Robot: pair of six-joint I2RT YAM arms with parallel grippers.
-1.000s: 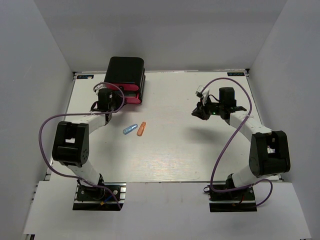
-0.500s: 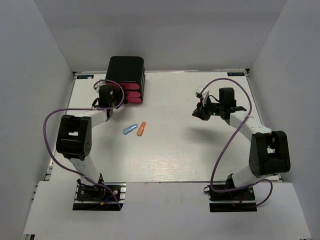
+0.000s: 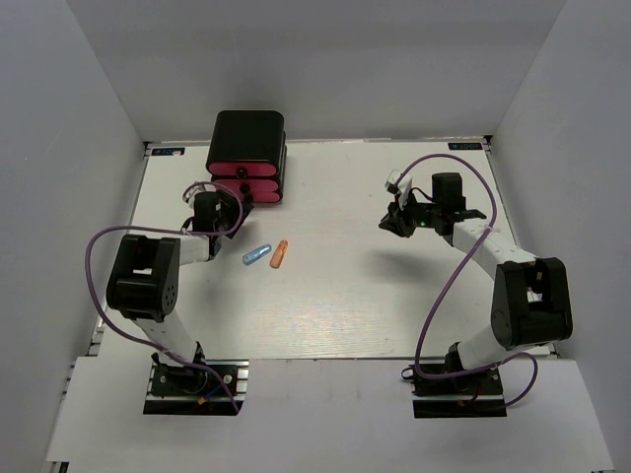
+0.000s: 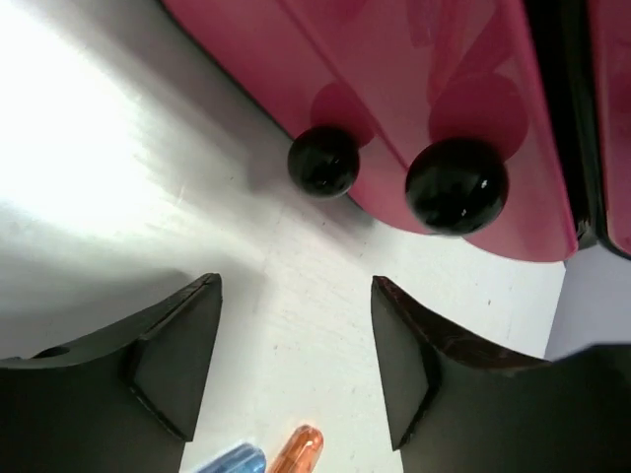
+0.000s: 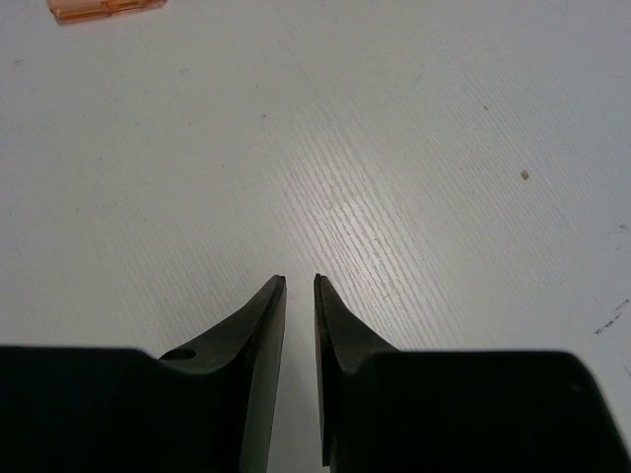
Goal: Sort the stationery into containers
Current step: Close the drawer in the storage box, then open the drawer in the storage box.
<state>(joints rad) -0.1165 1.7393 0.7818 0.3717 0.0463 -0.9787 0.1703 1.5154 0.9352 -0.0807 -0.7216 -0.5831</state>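
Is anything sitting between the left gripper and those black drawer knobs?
Nothing visible. In the left wrist view only table surface shows between the open left gripper and the two knobs. The blue piece and orange piece lie on its other side.

A: Left wrist view, between the left jaws?
B: The blue piece (image 4: 232,461) and the orange piece (image 4: 299,448) are cut by the bottom edge. Ahead of the jaws, the pink drawers (image 4: 414,89) are cut by the top edge. Drawer contents hidden.
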